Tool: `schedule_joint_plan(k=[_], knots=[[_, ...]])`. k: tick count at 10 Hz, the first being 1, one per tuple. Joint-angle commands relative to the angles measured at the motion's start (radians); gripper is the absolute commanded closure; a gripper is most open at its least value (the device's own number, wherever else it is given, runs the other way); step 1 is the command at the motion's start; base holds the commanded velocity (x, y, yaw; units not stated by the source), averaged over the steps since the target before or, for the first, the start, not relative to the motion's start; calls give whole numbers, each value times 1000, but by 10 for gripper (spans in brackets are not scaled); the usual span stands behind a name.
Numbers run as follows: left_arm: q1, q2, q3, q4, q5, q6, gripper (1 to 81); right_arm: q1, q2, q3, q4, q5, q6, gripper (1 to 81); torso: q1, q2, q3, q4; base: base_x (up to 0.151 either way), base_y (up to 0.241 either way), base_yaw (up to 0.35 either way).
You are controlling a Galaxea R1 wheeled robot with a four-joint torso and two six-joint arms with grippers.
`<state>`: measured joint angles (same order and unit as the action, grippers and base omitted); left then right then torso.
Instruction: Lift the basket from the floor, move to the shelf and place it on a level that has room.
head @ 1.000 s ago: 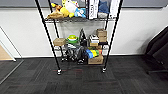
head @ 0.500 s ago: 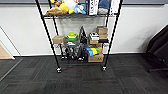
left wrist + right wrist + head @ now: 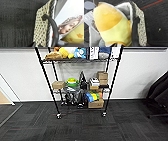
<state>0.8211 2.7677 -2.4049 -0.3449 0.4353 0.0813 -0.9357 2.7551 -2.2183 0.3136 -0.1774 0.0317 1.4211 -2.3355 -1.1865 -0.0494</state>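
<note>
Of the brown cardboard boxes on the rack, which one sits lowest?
The large brown box on the shelf's bottom tier, by the front right post. The other boxes sit a tier higher.

Brown cardboard boxes (image 3: 95, 104), a green-and-yellow toy (image 3: 72, 81) and plush toys (image 3: 65, 52) crowd the tiers before a white wall (image 3: 22, 77), with a magazine (image 3: 68, 25) beside yellow cloth (image 3: 111, 25).
</note>
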Motion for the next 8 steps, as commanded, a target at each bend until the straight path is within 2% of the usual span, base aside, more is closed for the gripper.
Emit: schedule_joint_plan(k=[1, 4, 7, 8], knots=[[-116, 3, 4, -17, 66, 3, 10, 116, 17, -46, 30, -71, 4, 10, 0, 0, 0, 0, 0, 0, 0], [-116, 70, -72, -19, 65, 5, 10, 100, 72, -116, 45, -68, 5, 10, 0, 0, 0, 0, 0, 0, 0], [-112, 104, -111, -22, 65, 3, 10, 93, 77, -113, 122, -59, 4, 10, 0, 0, 0, 0, 0, 0, 0], [-112, 103, -111, -26, 65, 3, 10, 90, 77, -103, 128, -56, 5, 10, 0, 0, 0, 0, 0, 0, 0]])
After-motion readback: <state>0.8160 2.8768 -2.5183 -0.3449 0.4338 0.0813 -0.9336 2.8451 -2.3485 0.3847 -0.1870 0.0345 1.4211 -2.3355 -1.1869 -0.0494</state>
